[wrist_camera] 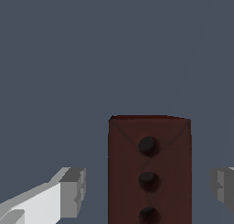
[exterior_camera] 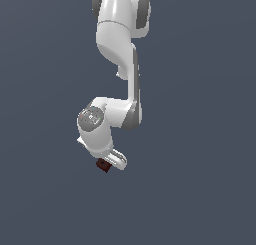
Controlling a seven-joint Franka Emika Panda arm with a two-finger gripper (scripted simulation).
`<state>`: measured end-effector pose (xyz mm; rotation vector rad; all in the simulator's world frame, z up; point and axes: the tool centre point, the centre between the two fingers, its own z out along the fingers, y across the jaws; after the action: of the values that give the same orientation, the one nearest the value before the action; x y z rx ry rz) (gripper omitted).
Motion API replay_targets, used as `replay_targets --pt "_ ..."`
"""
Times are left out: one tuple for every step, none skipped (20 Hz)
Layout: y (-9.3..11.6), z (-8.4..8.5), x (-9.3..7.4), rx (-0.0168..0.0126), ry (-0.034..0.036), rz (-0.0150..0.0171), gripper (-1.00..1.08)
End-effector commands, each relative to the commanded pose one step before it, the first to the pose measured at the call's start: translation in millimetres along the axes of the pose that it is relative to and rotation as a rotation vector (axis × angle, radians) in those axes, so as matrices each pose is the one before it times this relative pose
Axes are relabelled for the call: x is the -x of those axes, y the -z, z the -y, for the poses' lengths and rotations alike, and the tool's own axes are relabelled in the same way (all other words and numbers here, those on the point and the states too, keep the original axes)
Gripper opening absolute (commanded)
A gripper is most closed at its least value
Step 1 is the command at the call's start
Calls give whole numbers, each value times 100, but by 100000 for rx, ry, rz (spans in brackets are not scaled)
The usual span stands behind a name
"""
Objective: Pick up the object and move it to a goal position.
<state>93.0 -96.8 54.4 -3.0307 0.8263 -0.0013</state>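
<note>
The object (wrist_camera: 149,168) is a small dark reddish-brown block with a row of dark round holes on its face. In the wrist view it lies between my two grey fingertips, with a gap to the fingertip (wrist_camera: 73,191) on one side and a gap to the other fingertip (wrist_camera: 223,187). My gripper (wrist_camera: 148,190) is open around it and does not touch it. In the exterior view the block (exterior_camera: 103,165) shows just under the white hand of the gripper (exterior_camera: 107,163), low over the grey floor.
The white arm (exterior_camera: 120,49) reaches down from the top of the exterior view. A plain dark grey surface (exterior_camera: 200,189) fills everything around it.
</note>
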Motion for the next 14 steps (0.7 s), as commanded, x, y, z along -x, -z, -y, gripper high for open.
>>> replay_targets --pt "-1489 -28 79 54 -72 116 100" --pt "-443 -29 -5 -10 -65 -20 100" --pt "-367 14 4 0 0 0 100" --pt "-263 -17 -17 -6 -46 -16 100" --pt "-183 13 -16 0 0 0 100" --pt "-92 13 -28 0 0 0 100" --pt "0 14 -40 0 0 0 100" --pt "64 11 -39 0 0 0 100" --pt "30 3 -13 0 0 0 100" --pt "0 0 0 0 0 0 -100" --pt "0 0 0 0 0 0 -100" --pt "0 0 0 0 0 0 -100" --pt "0 0 0 0 0 0 -100" --pt "0 0 0 0 0 0 -100"
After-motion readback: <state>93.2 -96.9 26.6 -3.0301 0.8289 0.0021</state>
